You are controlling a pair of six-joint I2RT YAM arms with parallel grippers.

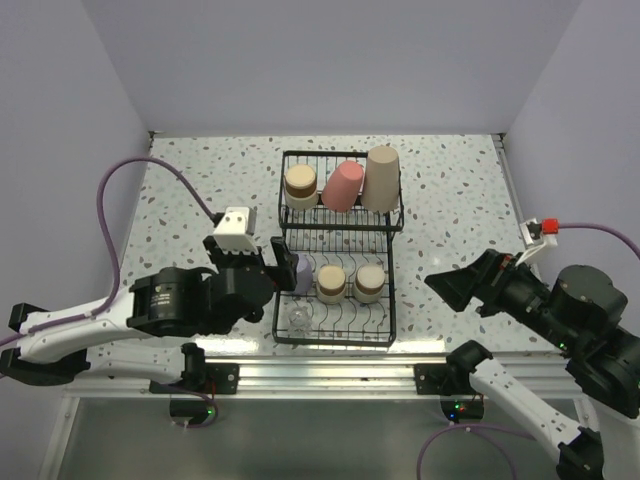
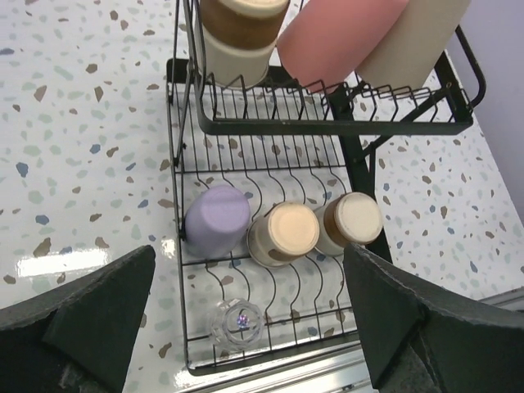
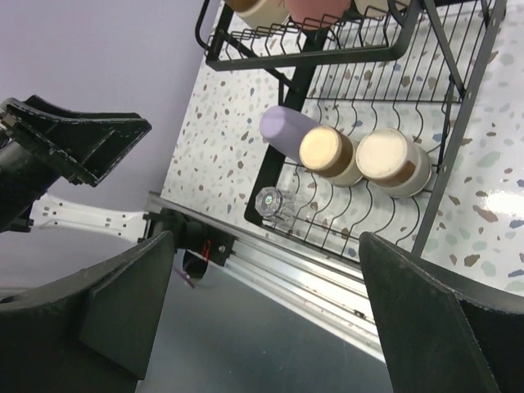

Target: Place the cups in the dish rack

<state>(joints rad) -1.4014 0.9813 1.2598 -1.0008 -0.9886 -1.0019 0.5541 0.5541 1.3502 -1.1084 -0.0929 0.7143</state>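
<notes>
Just beyond left jaws (spread wide): lavender cup in rack.

Black rack, pink cup, lavender cup.

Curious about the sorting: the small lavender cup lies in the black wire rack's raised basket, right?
No. The small lavender cup lies in the lower tined section of the black wire dish rack, as the left wrist view shows.
</notes>
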